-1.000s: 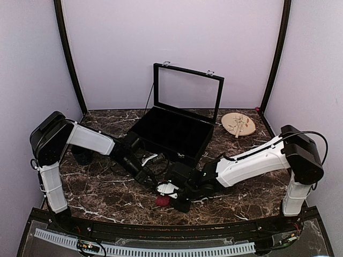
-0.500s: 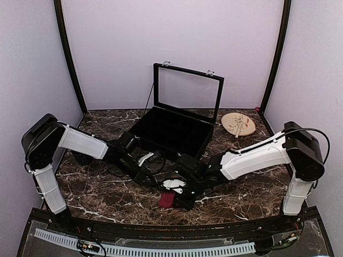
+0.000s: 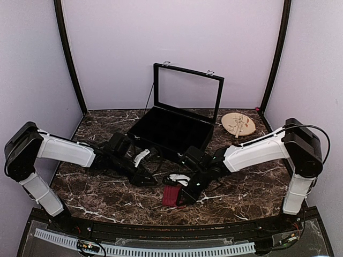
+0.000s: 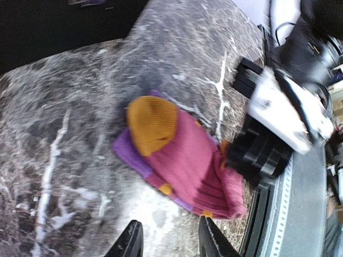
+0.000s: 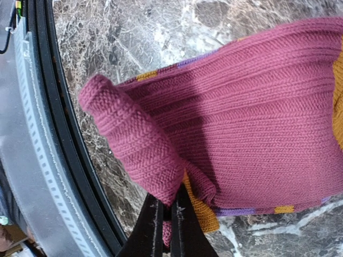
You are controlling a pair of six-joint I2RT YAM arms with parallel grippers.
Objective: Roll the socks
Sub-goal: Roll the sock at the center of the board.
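Looks like the start of the roll. Striped sock (image 3: 172, 194) lies flat on the table (image 3: 107, 193) on the near side of the black case (image 3: 171, 134), well apart from it, orange toe end toward the case and cuff end away from it. Right gripper (image 5: 167, 206) is pinched tight on the cuff edge, fingers together on the fabric, with the maroon rib lifted and curled over into a first fold. Left gripper (image 4: 169, 241) is also in front of the case, to the left of the sock, fingers apart with nothing between them and not touching cloth. I can't find the black sock in any view, and can't tell whether it's under the striped one. My read on next: right carries the curl over toward the case-side toe, keeping it tight. Left probably needs to pin the toe end so the sock doesn't slide along the marble.
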